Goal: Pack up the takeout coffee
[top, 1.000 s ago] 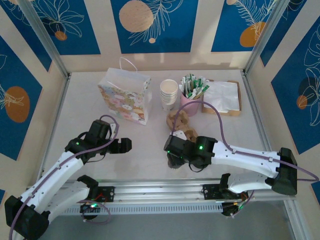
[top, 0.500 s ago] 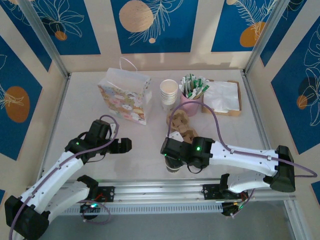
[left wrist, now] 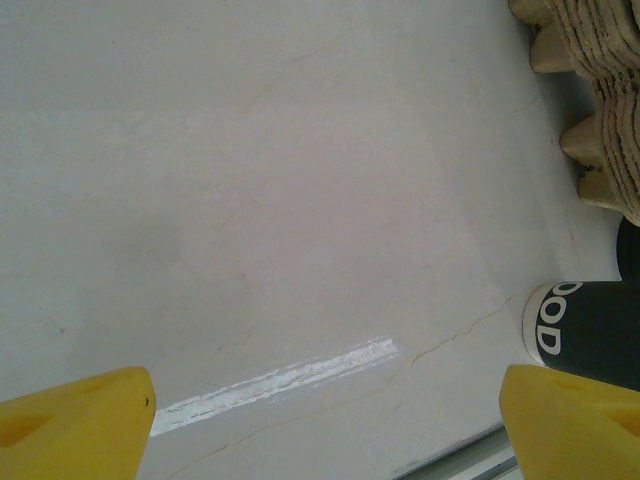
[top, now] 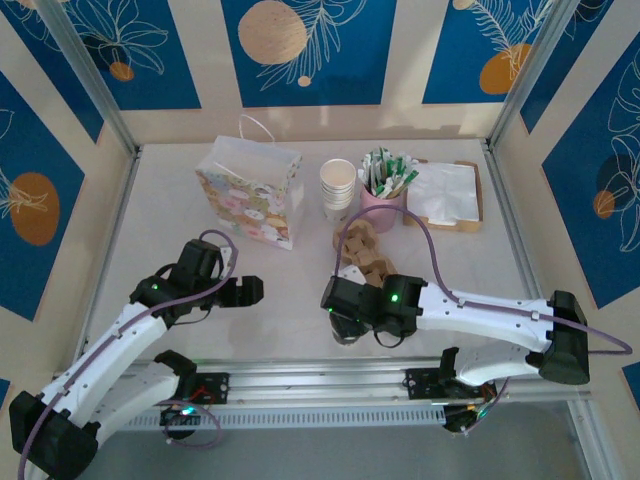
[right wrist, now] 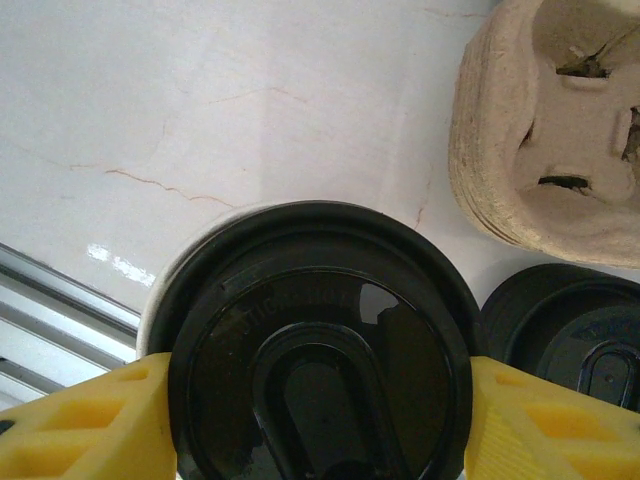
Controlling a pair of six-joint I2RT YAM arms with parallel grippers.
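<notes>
A takeout coffee cup with a black lid [right wrist: 315, 340] stands on the table near the front rail, and my right gripper [right wrist: 318, 415] is shut on it, a yellow finger [right wrist: 95, 425] pressed against each side of the lid. From above, the cup [top: 345, 328] shows under the right gripper [top: 345, 312]. A second black lid [right wrist: 565, 330] sits just right of it. The stacked pulp cup carriers [top: 365, 255] lie right behind. The printed paper bag [top: 250, 200] stands upright at the back left. My left gripper [top: 250, 290] hovers open over bare table, with the dark cup [left wrist: 585, 335] off to its right.
A stack of paper cups [top: 338, 188], a pink holder of sachets [top: 383, 195] and a tray of napkins [top: 445, 195] stand at the back. The metal front rail [top: 320, 375] runs just near of the held cup. A white scuff [left wrist: 280, 380] marks the table.
The right gripper with the cup has shifted slightly left and toward the front rail. The left arm has not moved.
</notes>
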